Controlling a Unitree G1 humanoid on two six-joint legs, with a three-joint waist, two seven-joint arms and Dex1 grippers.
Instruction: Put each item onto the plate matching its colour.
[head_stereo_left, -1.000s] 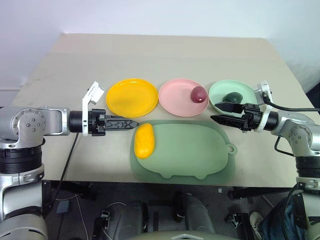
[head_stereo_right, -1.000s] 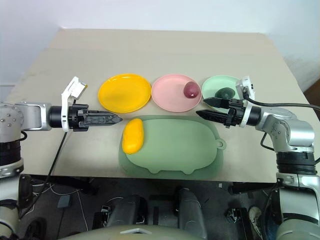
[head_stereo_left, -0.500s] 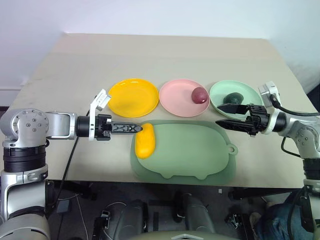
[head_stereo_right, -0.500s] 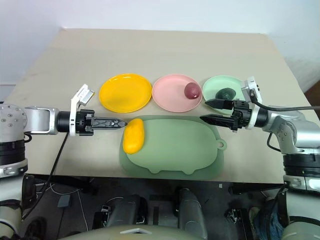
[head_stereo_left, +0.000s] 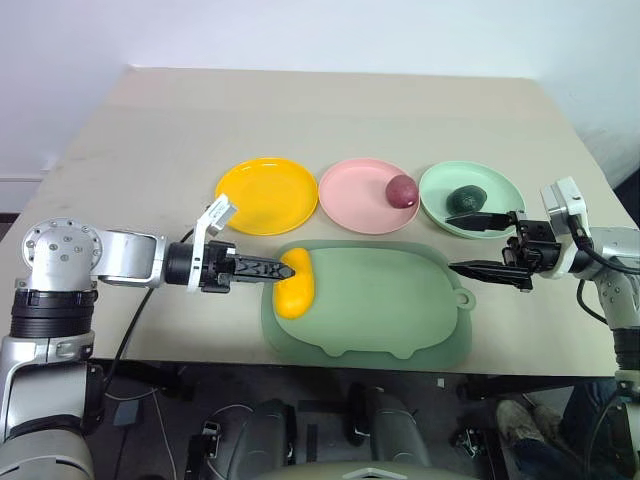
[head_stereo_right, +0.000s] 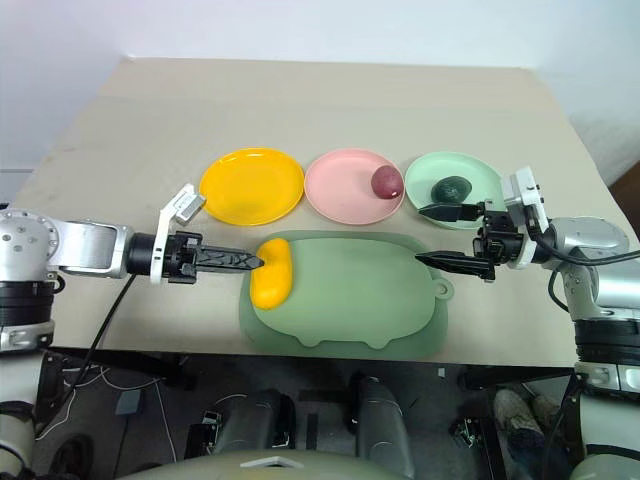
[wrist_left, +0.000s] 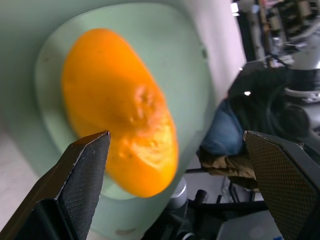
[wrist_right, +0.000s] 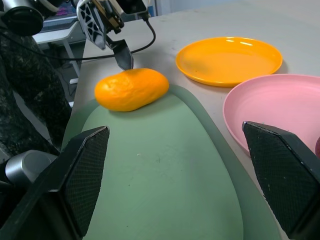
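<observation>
left end effector (head_stereo_left: 285, 268) open at yellow mango (head_stereo_left: 293, 284), contact unclear, right end effector (head_stereo_left: 460, 243) open, empty

An oblong yellow mango (head_stereo_left: 291, 281) lies nearer than the empty yellow plate (head_stereo_left: 266, 194) at far left, while the round dark red fruit (head_stereo_left: 401, 190) sits on the pink plate (head_stereo_left: 358, 200) and the dark green avocado (head_stereo_left: 465, 198) on the pale green plate (head_stereo_left: 503, 192).

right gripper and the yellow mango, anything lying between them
Nothing does. In the left eye view, only bare green mat stretches from the yellow mango to the open right gripper.
</observation>
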